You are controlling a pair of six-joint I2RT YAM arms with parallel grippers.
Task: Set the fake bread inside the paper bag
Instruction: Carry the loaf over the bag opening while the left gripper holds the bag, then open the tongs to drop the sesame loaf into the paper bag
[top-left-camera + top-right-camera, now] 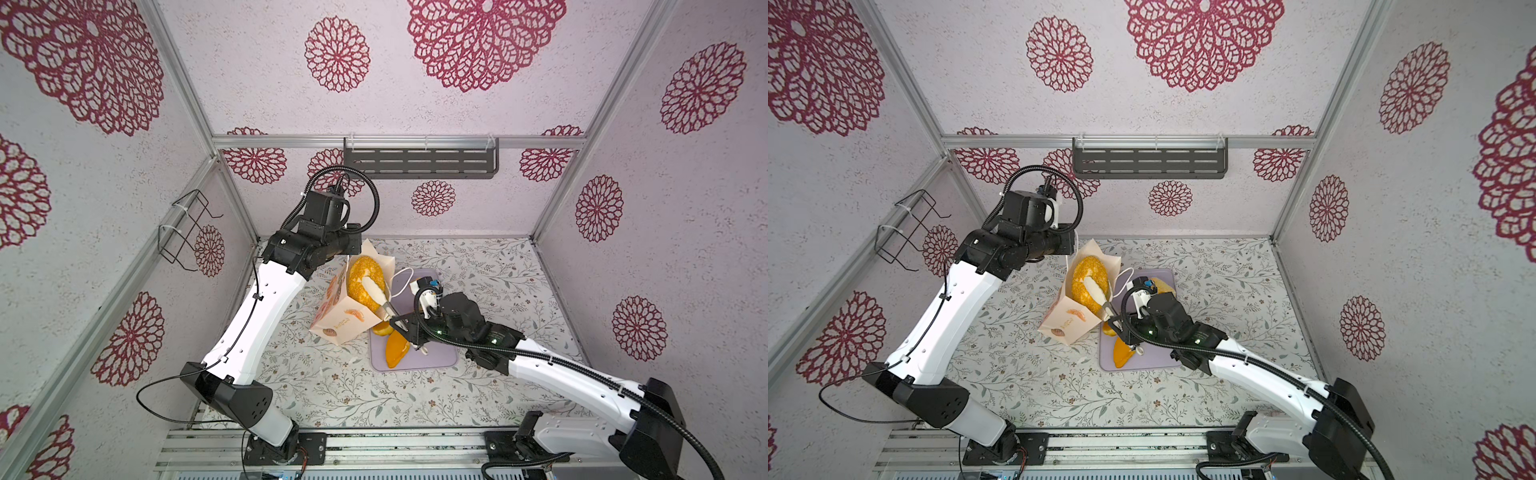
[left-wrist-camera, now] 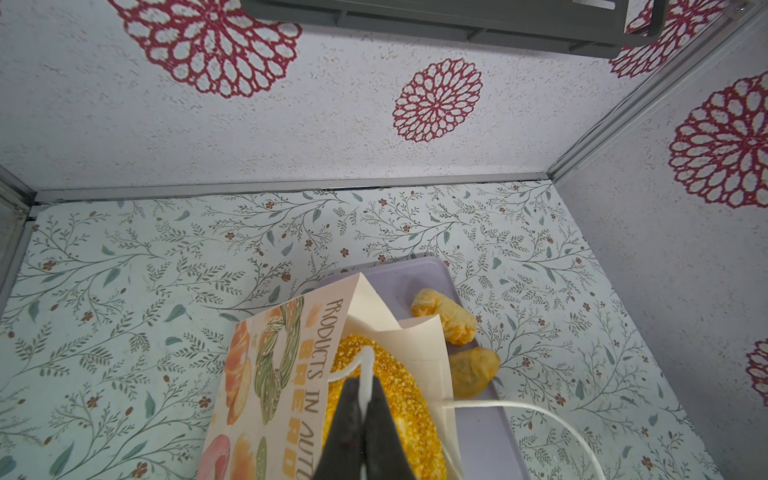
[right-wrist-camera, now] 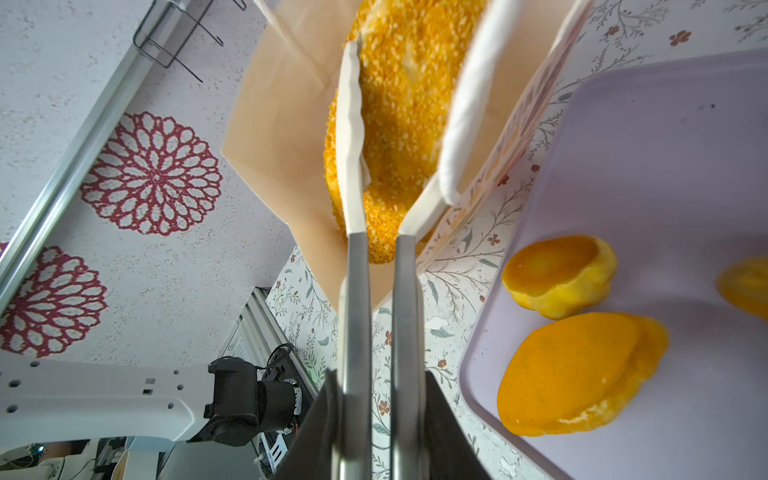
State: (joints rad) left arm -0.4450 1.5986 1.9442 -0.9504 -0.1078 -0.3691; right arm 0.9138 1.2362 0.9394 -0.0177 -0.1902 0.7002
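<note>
The paper bag (image 1: pixel 345 318) stands tilted on the floral table, its mouth open. My left gripper (image 2: pixel 365 382) is shut on one of its white cord handles (image 2: pixel 368 361); in both top views the wrist hides those jaws. My right gripper (image 3: pixel 409 104) reaches into the bag with long white-tipped fingers (image 1: pixel 374 291). It is shut on the large seeded loaf (image 1: pixel 361 274), which sits in the bag's mouth. On the lavender tray (image 1: pixel 432 357) lie a smooth orange oval (image 1: pixel 395 349), a round bun (image 3: pixel 557 278) and two twisted rolls (image 2: pixel 444 316).
The tray lies to the bag's right. The bag's other cord handle (image 1: pixel 401 280) hangs over the tray. A wire rack (image 1: pixel 187 228) hangs on the left wall and a grey shelf (image 1: pixel 419 162) on the back wall. A metal rail (image 1: pixel 374 449) runs along the front edge.
</note>
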